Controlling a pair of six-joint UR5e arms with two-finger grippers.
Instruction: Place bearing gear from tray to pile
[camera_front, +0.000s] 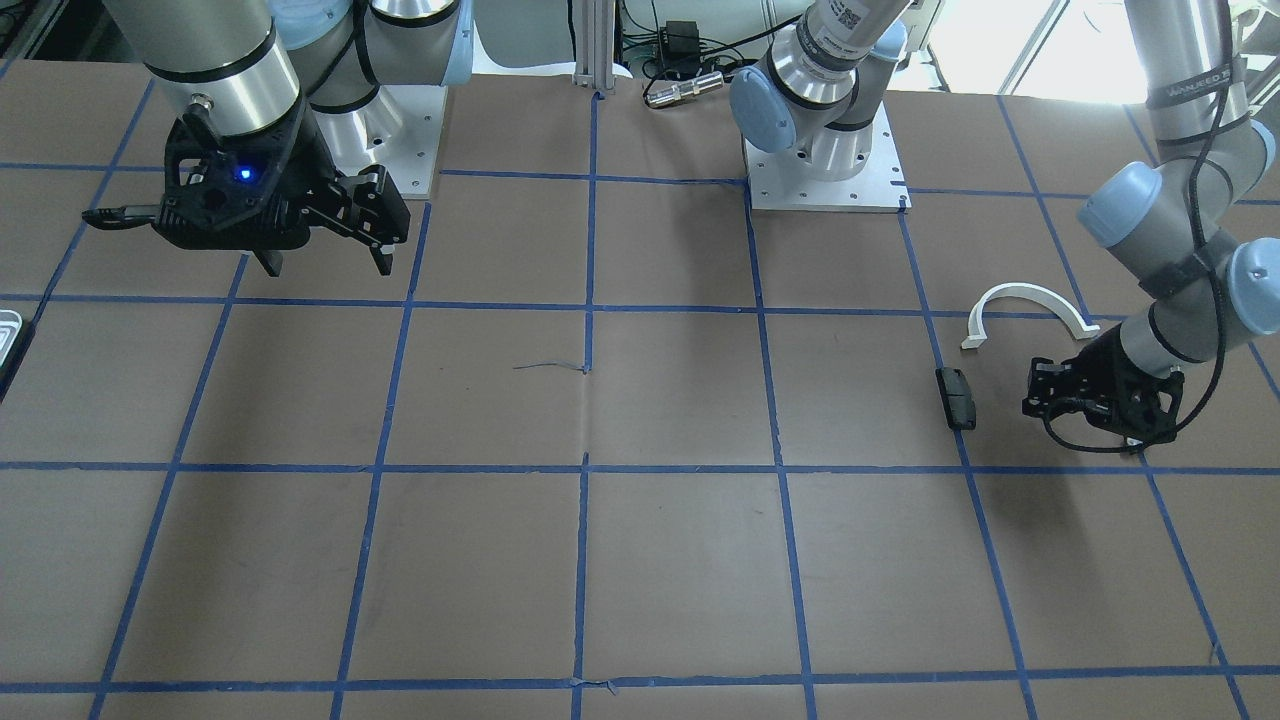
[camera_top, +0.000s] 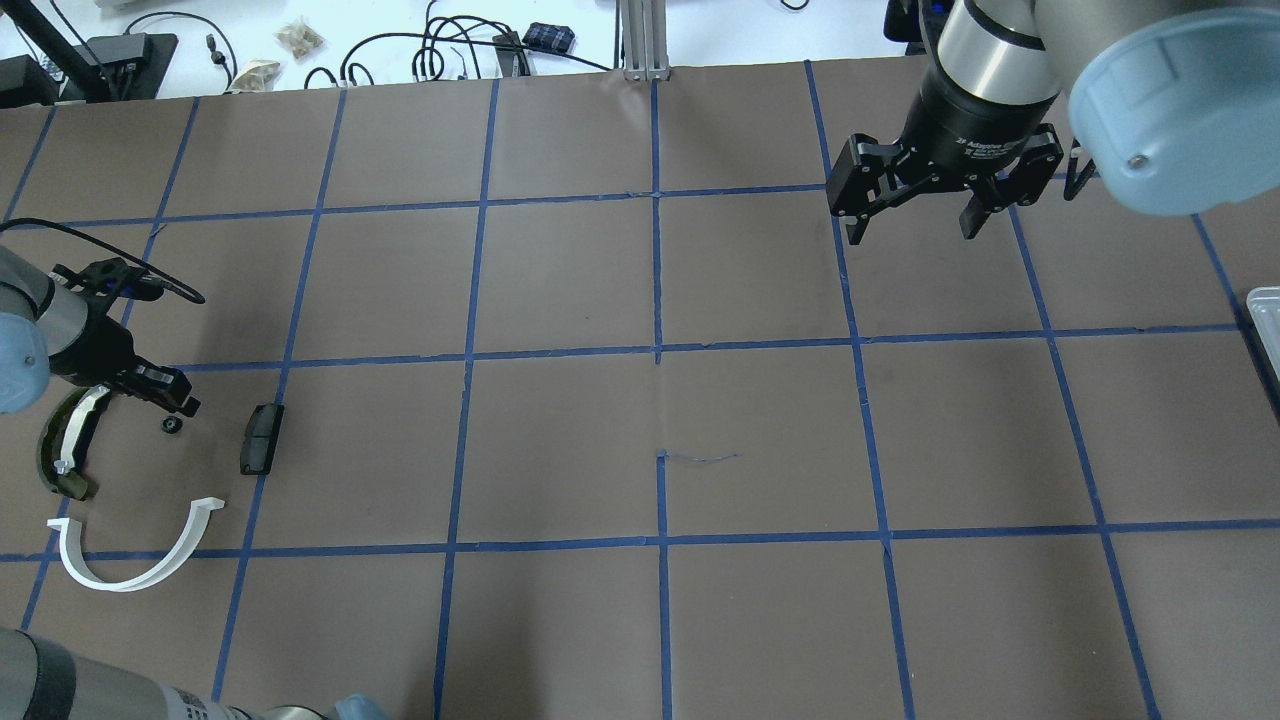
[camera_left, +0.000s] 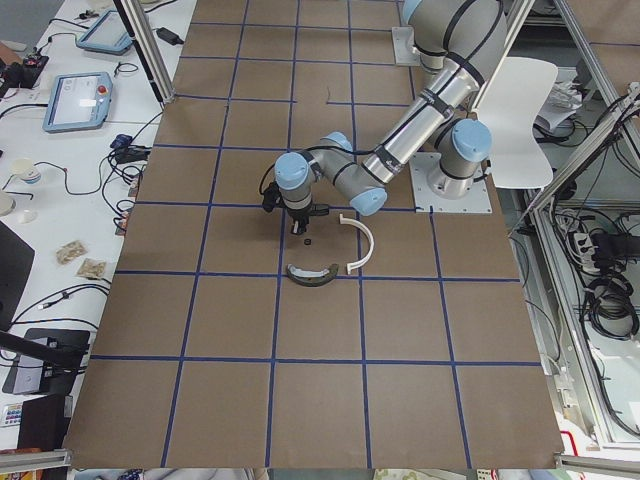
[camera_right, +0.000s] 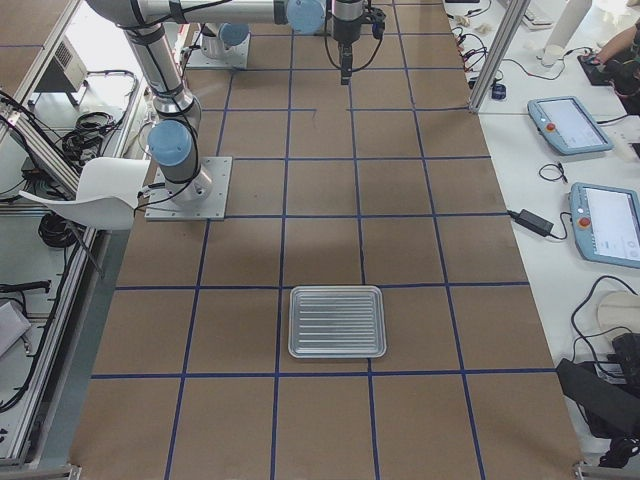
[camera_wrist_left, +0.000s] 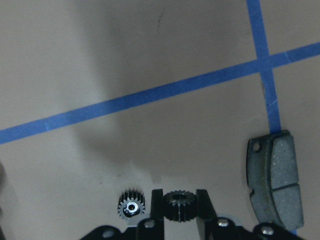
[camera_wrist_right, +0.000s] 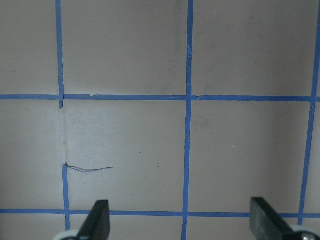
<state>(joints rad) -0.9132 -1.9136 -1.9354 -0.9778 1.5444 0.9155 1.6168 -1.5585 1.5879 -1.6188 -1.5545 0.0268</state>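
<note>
The ribbed metal tray (camera_right: 337, 322) lies at the table's right end, well apart from the pile (camera_left: 312, 272). The right gripper (camera_top: 912, 235) hangs wide open and holds nothing. The left gripper (camera_wrist_left: 180, 194) sits low by the pile's white half-ring (camera_front: 1030, 291), olive-green curved piece (camera_top: 50, 455) and dark brake pad (camera_wrist_left: 276, 182). Its fingers (camera_wrist_left: 158, 202) are pinched on the bearing gear (camera_wrist_left: 179, 207), and a second small gear (camera_wrist_left: 131, 206) lies just beside.

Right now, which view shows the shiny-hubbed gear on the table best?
Left wrist-mounted: the shiny-hubbed gear lies close up, teeth clear, beside the left hand, which grips a second gear. Overhead exterior shows only a dark speck; exterior left likewise; the others show nothing of it.
</note>
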